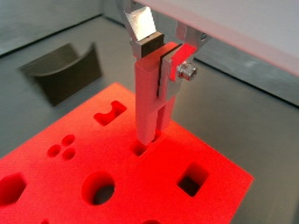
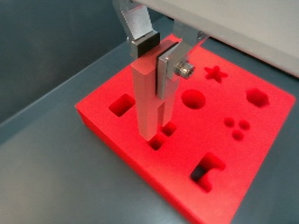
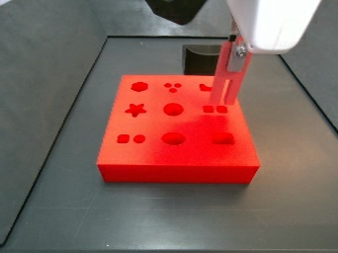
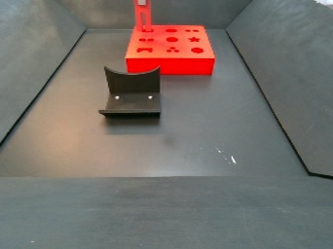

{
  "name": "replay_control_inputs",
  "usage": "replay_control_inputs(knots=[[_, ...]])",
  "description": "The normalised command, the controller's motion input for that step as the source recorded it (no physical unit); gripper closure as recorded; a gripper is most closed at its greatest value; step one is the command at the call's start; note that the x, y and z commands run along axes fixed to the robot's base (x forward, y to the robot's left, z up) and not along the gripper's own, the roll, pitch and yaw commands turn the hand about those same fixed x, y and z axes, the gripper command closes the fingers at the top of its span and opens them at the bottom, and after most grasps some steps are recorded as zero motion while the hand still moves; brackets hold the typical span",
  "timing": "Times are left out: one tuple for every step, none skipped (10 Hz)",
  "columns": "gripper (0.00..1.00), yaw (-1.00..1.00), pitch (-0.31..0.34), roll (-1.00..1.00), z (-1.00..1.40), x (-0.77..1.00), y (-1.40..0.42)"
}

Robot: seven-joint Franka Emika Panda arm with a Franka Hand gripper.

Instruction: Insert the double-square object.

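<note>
In a wrist view, the fingers are closed on the upper end of the double-square object, a slim pink rod standing upright. Its lower tip hovers just above two small square-edged holes in the red block. A dark curved block lies on the grey bench beyond the red block.

In a wrist view from the opposite side, the fingers clamp the rod, whose tip hovers above the block over two holes near one edge.

In a side view, the rod hangs upright under the white wrist, its end just above the block's top face near the back right holes.

In a side view from far off, the rod stands over the distant red block, well apart from the dark curved block on the bench
</note>
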Motion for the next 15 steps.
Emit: replay_control_inputs(knots=[[1.0,-0.19,-0.024,-0.11,0.0,0.0,0.05],[1.0,0.0,0.0,0.0,0.0,0.0,-0.05],[1.0,0.0,-0.034,0.0,-0.17,0.03,-0.02],[1.0,0.0,-0.107,-0.05,-0.13,0.45,0.01],[1.0,0.02,-0.139,-0.08,-0.13,0.48,0.1],[1.0,0.02,-0.173,-0.11,-0.13,0.4,0.11],[1.0,0.0,-0.164,-0.07,-0.04,0.29,0.05],[1.0,0.0,-0.016,0.0,0.0,-0.04,0.13],[1.0,0.0,0.0,-0.04,0.0,-0.2,0.1],[1.0,0.01,0.0,0.0,0.0,-0.23,0.13],[1.0,0.0,0.0,0.0,0.0,-0.28,0.12],[1.0,0.0,0.0,0.0,-0.03,-0.36,0.14],[1.0,0.0,0.0,0.0,-0.11,-0.28,0.1],[1.0,0.0,0.0,0.0,-0.14,-0.24,0.05],[1.0,0.03,0.0,-0.02,-0.11,-0.11,0.0]])
